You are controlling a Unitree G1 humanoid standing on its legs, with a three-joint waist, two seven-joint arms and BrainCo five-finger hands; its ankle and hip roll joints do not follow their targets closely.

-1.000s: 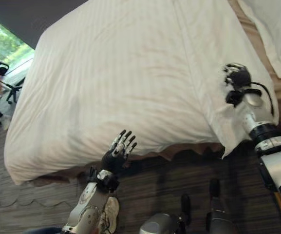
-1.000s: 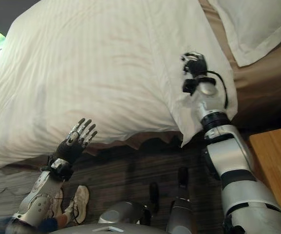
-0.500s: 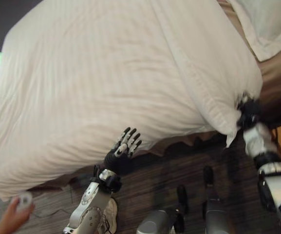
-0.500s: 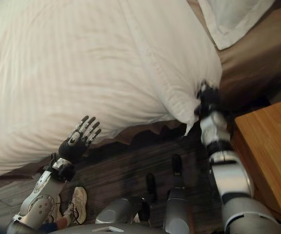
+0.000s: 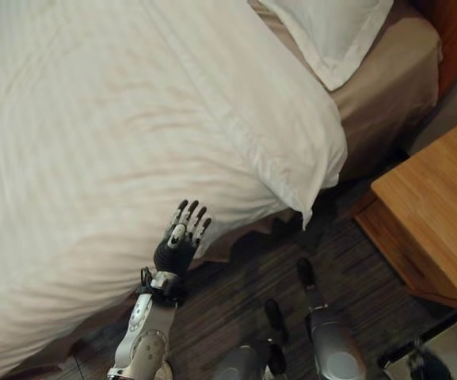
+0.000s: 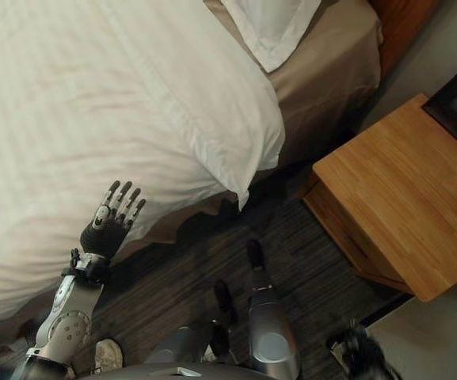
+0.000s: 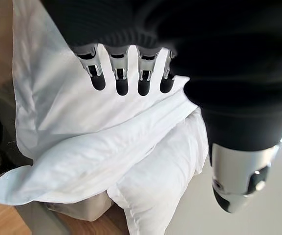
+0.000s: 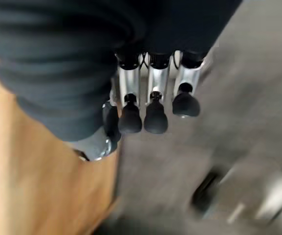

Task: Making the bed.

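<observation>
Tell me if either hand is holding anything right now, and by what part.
Nothing is held. The left hand hovers open at the duvet edge; the right hand is empty, fingers curled.

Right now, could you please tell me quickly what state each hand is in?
Left hand: open, fingers straight, raised at the edge of the white duvet, holding nothing.
Right hand: closed, fingers curled, holding nothing, down beside the wooden nightstand.

No readable text, labels, numbers or signs can be made out.
</observation>
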